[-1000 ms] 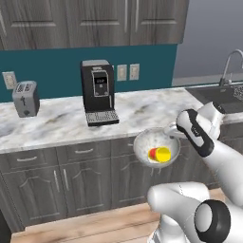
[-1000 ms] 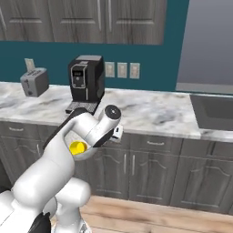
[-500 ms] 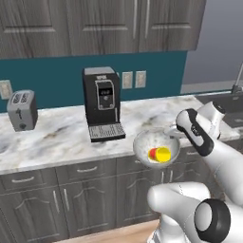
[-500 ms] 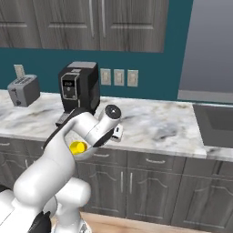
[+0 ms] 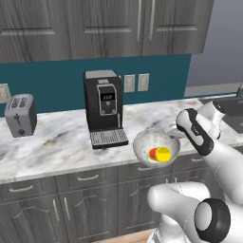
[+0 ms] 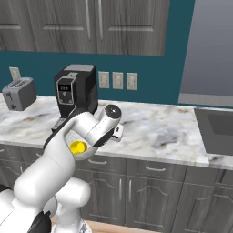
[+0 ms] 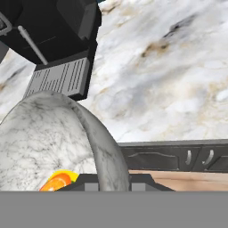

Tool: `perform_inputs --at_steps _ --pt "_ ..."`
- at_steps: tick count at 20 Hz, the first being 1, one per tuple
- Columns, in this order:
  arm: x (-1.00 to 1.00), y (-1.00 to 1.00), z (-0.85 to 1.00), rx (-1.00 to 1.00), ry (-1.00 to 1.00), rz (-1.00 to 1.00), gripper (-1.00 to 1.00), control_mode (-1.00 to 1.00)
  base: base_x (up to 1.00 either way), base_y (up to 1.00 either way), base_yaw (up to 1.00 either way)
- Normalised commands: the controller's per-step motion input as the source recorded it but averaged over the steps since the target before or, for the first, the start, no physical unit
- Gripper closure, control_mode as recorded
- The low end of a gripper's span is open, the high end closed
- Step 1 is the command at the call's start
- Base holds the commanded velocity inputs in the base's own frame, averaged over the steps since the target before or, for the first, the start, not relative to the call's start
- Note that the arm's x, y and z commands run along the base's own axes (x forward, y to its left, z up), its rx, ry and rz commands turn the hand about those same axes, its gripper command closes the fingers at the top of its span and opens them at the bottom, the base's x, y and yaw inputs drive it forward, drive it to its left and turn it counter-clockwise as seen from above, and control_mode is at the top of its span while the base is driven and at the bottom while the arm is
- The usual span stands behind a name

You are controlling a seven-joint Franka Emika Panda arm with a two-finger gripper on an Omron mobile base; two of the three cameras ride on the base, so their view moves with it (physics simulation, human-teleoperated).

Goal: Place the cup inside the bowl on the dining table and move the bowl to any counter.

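Bowl carried by its rim at the counter's front edge

The gripper [image 5: 173, 131], jaws nearly closed, pinches the bowl [image 5: 153, 142] by its rim, cup [image 5: 159, 154] inside, off the counter's [image 5: 57, 144] front edge; glossy, probably heavy, liable to tilt. Beyond stands the coffee machine [image 5: 103, 107].

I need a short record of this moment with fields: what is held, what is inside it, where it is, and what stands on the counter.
held: bowl, gripped at its rim by the claw
inside bowl: cup, lying on its side
bowl position: raised in the air at the front edge of the counter
on counter: coffee machine, toaster
claw state: shut on the bowl rim
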Motion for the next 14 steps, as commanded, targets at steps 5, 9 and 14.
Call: perform_inputs --at_steps 5,9,14 --pt "0.00 0.00 0.00 0.00 0.00 0.00 1.00 1.00 0.00 0.00 0.00" --pt "0.00 0.00 0.00 0.00 0.00 0.00 1.00 1.00 0.00 0.00 0.00" --pt "0.00 0.00 0.00 0.00 0.00 0.00 1.00 1.00 0.00 0.00 0.00"
